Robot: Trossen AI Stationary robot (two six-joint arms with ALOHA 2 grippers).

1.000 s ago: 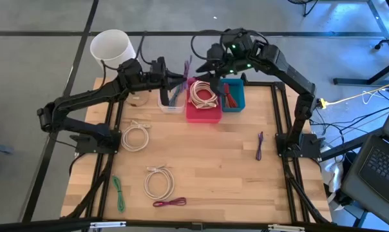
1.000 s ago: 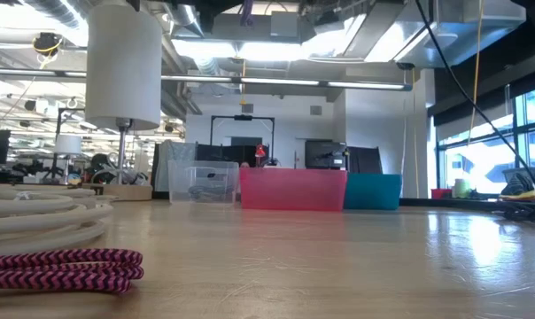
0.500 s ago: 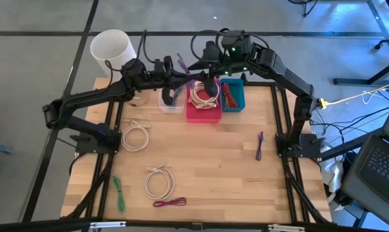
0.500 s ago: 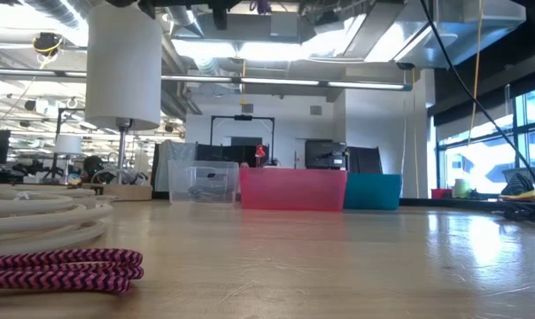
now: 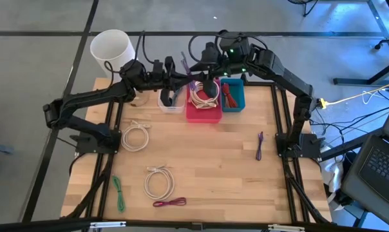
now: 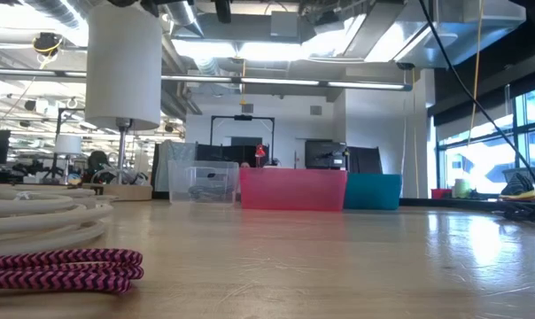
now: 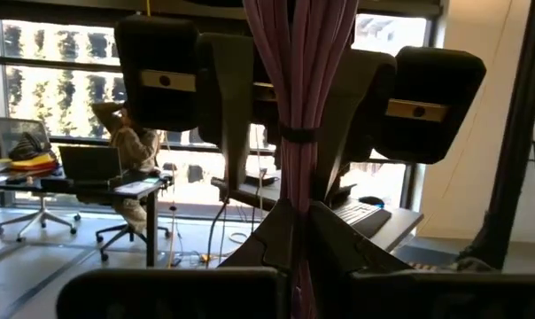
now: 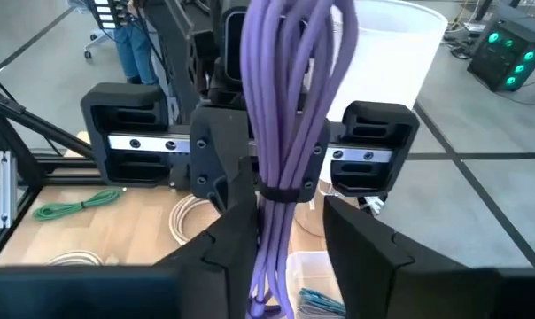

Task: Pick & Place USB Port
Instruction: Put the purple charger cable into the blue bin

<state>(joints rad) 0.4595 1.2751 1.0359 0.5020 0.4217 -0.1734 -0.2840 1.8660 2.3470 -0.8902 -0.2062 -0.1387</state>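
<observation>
up close, the purple cable bundle (image 8: pixel 281 115) hangs upright between both claws above the bins, its lower end cut off in the wrist views. the left gripper (image 7: pixel 294 232) is clenched on it. the right gripper (image 8: pixel 281 226) straddles it, fingers apart; contact is hard to make out. both arms reach over the clear bin (image 5: pixel 171 100) and pink bin (image 5: pixel 204 113) at the table's far edge.

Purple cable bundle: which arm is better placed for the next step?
Right, probably. The left tool clamps the purple cable bundle; the right tool straddles it, fingers not yet shut, so closing would take it.
</observation>
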